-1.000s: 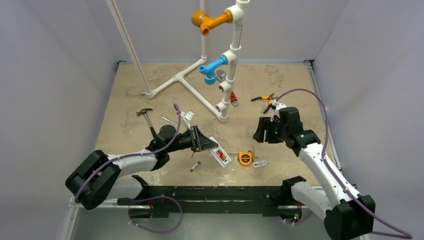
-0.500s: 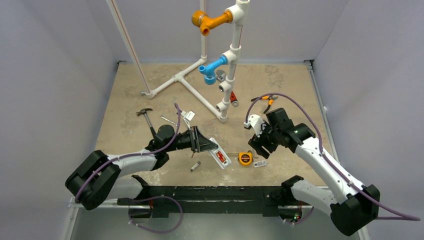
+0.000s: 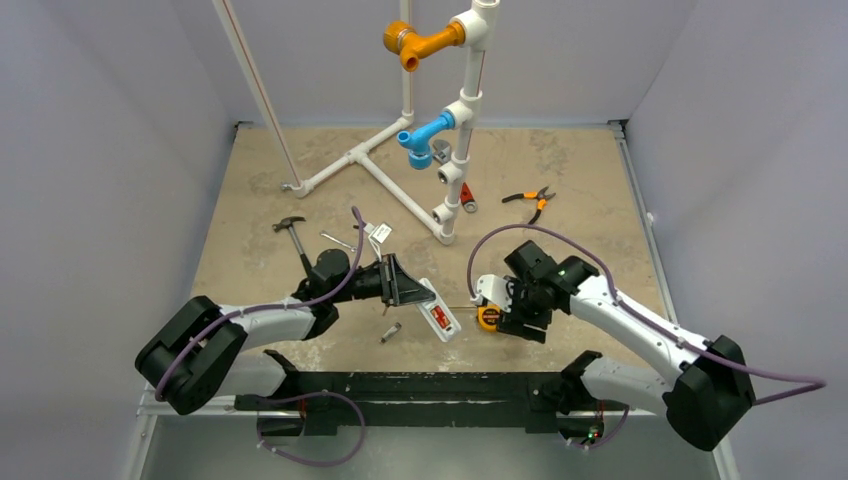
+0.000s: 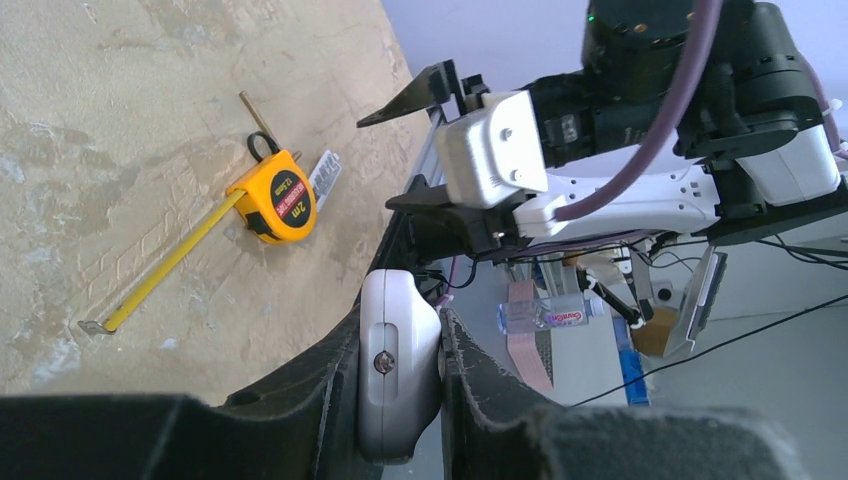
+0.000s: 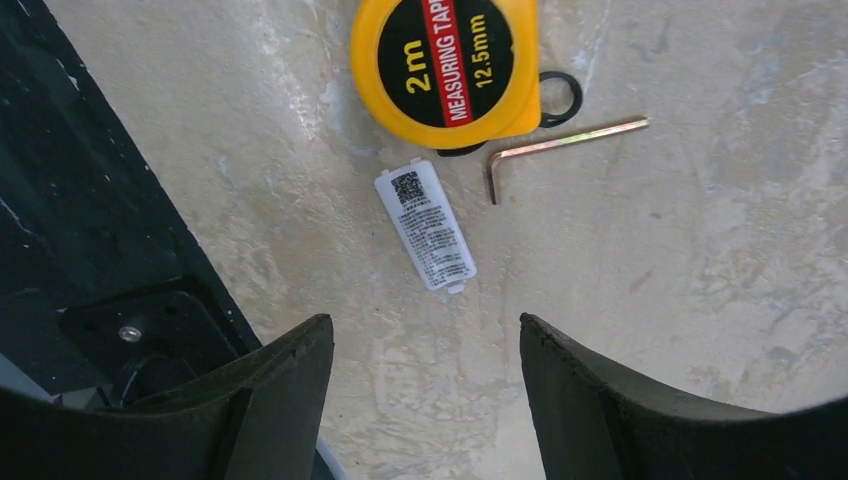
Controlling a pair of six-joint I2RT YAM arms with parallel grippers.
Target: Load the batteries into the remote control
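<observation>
Left gripper (image 4: 400,405): pressing together on one end of the remote control (image 4: 396,372); a finger (image 4: 478,400) is bearing on each side and pinching the handset edge-on.
Remote position: in the top view it is sticking out from the left fingers toward the near right, well above the table (image 3: 560,160), with its back facing up.
Batteries (image 3: 437,316): red is showing in the recessed bay in the remote's back; the count is too small to tell.
Right gripper (image 5: 425,350): fingers standing wide apart, gripping nothing and touching nothing, hovering over the table near its front edge.
Battery cover (image 5: 425,228): small white labelled door lying flat on the table ahead of the spread right fingers, apart from both, just beside the tape measure (image 5: 445,65).
Tape measure: orange case marked "2m", lying face up; in the left wrist view its blade is trailing out along the table.
Hex key (image 5: 560,145): brass-coloured, lying just beside the tape measure's black loop.
Surface: mottled beige board with a black rail running along the near edge.
Loose items: a hammer (image 3: 293,235) is lying at the left, pliers (image 3: 530,198) at the far right, and a small grey cylinder (image 3: 391,332) near the remote.
Room: plain pale walls are closing in three sides; a white PVC pipe frame (image 3: 460,120) with orange and blue fittings is standing at the far side.
</observation>
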